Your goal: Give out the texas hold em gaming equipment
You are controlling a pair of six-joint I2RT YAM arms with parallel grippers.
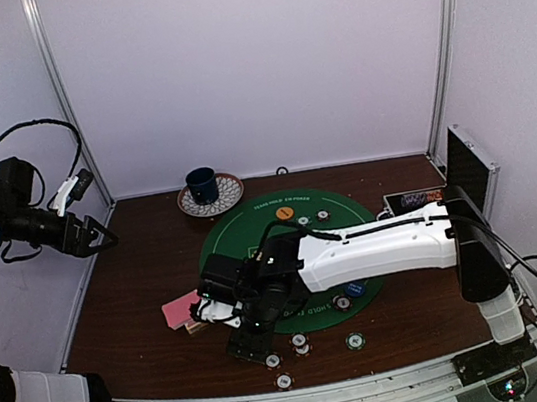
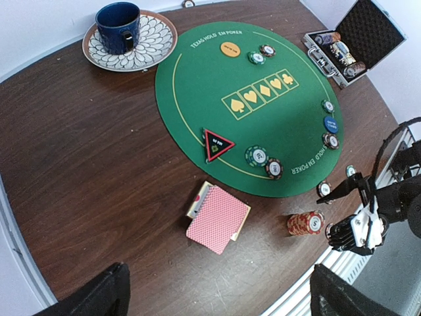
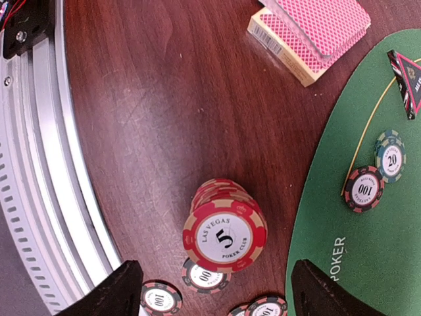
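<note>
Dark wooden worktop (image 1: 140,291) inside pale walls, round green mat (image 2: 217,85) at its middle. Right fingers (image 3: 112,293) spread wide apart, low over bare wood at the mat's 7 o'clock in the top view, straddling a red chip stack (image 3: 225,230) with a gap on either side, not gripping it. Just beside the stack, toward the metal rail (image 3: 46,164), a few loose chips (image 3: 204,275) flat on the wood. Further out, at 10 o'clock from those fingers, pink-backed cards (image 2: 217,227) resting on their box. On the mat: red-rimmed triangle (image 2: 217,145) near the 8 o'clock rim, two chips (image 2: 256,156) just beside it, blue button (image 2: 331,124) near 5 o'clock, orange button (image 2: 230,49) near 12. Left fingers (image 2: 99,296) even wider apart, empty, high above the worktop's 10 o'clock edge. Mug (image 1: 202,184) on a plate (image 1: 229,195) at the mat's 11 o'clock; open case (image 1: 467,176) at 3 o'clock.
</note>
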